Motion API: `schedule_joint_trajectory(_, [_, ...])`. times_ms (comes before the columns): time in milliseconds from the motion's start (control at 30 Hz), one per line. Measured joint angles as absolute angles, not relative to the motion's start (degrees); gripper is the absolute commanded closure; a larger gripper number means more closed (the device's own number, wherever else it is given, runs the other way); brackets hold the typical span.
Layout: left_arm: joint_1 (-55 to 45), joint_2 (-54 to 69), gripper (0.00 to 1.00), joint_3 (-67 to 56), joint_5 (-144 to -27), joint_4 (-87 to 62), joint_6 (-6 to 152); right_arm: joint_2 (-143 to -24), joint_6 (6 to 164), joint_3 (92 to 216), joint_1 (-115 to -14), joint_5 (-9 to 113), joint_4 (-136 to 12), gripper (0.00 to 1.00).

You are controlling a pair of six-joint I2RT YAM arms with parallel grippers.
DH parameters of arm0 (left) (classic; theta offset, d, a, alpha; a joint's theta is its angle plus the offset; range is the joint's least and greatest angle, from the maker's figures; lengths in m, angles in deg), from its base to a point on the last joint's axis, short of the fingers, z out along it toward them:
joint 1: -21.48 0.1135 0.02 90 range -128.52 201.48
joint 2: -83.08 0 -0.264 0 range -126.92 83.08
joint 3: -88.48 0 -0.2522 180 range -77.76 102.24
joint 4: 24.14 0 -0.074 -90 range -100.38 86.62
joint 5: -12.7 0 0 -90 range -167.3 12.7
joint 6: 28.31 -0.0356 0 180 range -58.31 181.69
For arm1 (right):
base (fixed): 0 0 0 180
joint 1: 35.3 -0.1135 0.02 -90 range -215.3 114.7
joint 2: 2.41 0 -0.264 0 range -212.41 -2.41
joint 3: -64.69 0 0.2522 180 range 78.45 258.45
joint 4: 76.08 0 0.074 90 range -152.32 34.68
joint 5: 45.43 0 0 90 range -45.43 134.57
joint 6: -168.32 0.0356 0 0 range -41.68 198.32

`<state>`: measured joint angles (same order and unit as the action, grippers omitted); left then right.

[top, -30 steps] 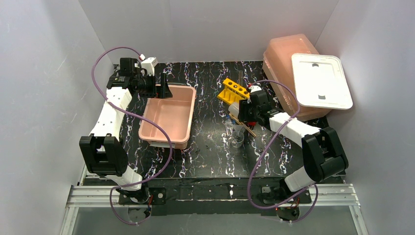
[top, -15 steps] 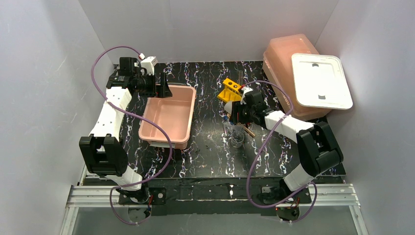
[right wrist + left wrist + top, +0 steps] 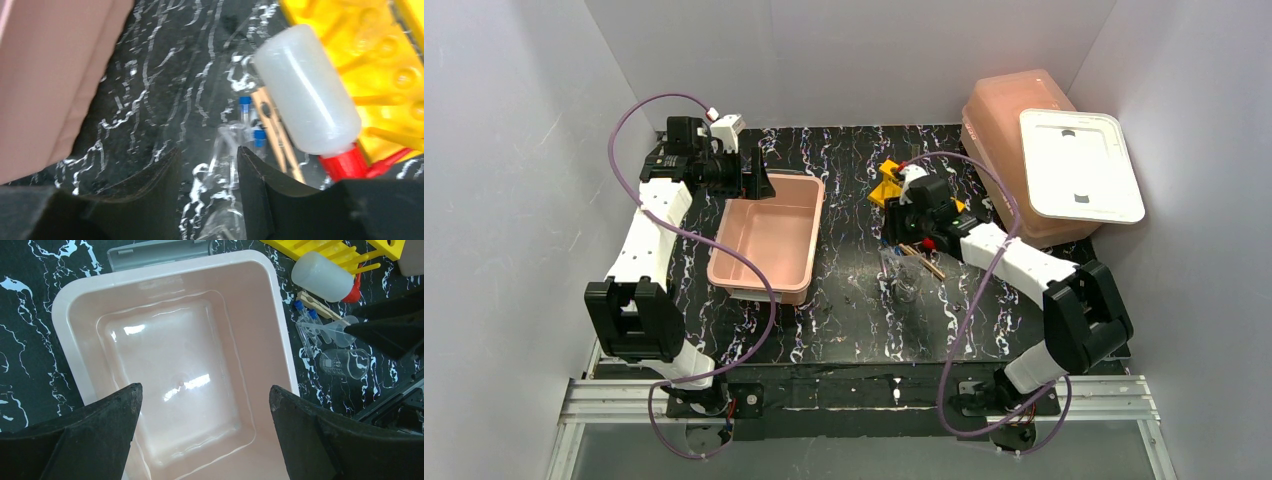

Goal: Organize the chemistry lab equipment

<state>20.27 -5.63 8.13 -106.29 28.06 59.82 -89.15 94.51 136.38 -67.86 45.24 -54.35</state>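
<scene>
Seen from above, the left gripper (image 3: 760,182) hangs with its jaws spread wide and empty over the far rim of an open pink tub (image 3: 724,272). The right gripper (image 3: 894,228) dips toward a huddle of lab ware in the middle of the black marbled table (image 3: 854,335). A yellow rack (image 3: 885,186) sits just behind it, and a thin brown rod (image 3: 927,264) and a small glass beaker (image 3: 908,290) lie just on its near side; whether its jaws are parted cannot be told from this height. Well off to its right, a second pink tub (image 3: 1009,100) lies upturned in the far corner with a white lid (image 3: 1079,165) on it, and bare table stretches nearer than the beaker. The left wrist camera shows both fingers (image 3: 75,440) far apart above the tub's bare, glossy floor, gripping nothing. Past the right finger, outside the tub's wall, a translucent white bottle (image 3: 320,276) lies on its side with its red cap (image 3: 354,291) pointing away from the tub, packed close with the rod, two blue-capped clear tubes (image 3: 304,320) and the beaker. The right wrist camera shows its black fingers (image 3: 270,200) slightly parted with nothing clamped between them. Clear glassware (image 3: 225,145) lies just ahead of the tips, and the bottle is ahead and to the right at the rack's edge, with the rod and tubes crowded in between. To the left, a strip of open table separates the fingers from the pink tub's wall.
</scene>
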Motion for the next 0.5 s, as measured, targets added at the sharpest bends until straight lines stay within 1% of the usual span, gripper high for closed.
schedule_joint_trajectory(200, [20.3,-5.3,0.02,8.1,-106.3,28.0,60.0,-88.6,94.9,136.9,-75.3,42.5,-51.9,0.50])
schedule_joint_trajectory(500, [20.3,-4.9,0.02,8.1,-106.2,27.8,59.9,-89.6,97.2,135.2,-78.6,40.0,-49.5,0.50])
